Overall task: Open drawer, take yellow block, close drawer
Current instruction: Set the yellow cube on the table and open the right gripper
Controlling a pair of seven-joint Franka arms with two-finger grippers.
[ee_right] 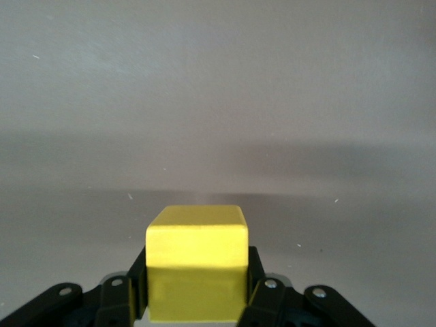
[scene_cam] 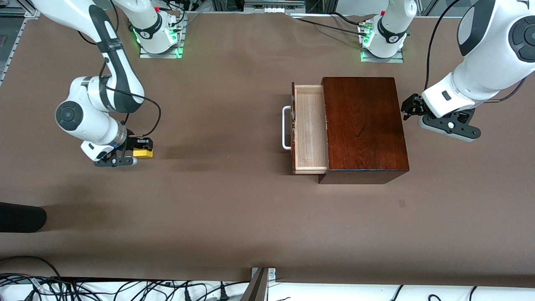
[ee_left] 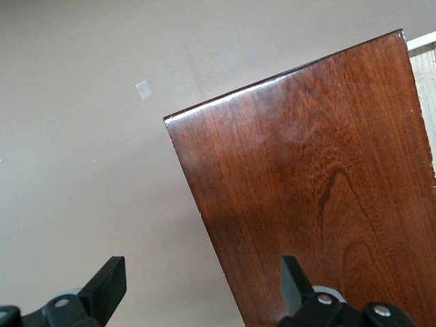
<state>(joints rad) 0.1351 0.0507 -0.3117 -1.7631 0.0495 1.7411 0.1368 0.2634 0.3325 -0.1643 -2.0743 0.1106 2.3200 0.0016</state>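
The yellow block (scene_cam: 144, 153) (ee_right: 197, 248) sits between the fingers of my right gripper (scene_cam: 140, 149) (ee_right: 196, 286), which is shut on it, low over bare table at the right arm's end. The drawer (scene_cam: 310, 129) stands pulled out of the dark mahogany box (scene_cam: 363, 125), its white handle (scene_cam: 286, 127) pointing toward the right arm's end. Its pale wood tray shows nothing inside. My left gripper (scene_cam: 411, 106) (ee_left: 202, 283) is open beside the box's end toward the left arm's end, over the box's edge (ee_left: 320, 197), holding nothing.
A black rounded object (scene_cam: 21, 217) lies near the front edge at the right arm's end. Cables (scene_cam: 125, 288) run along the front edge. A small pale patch (ee_left: 144, 89) marks the brown table cover near the box.
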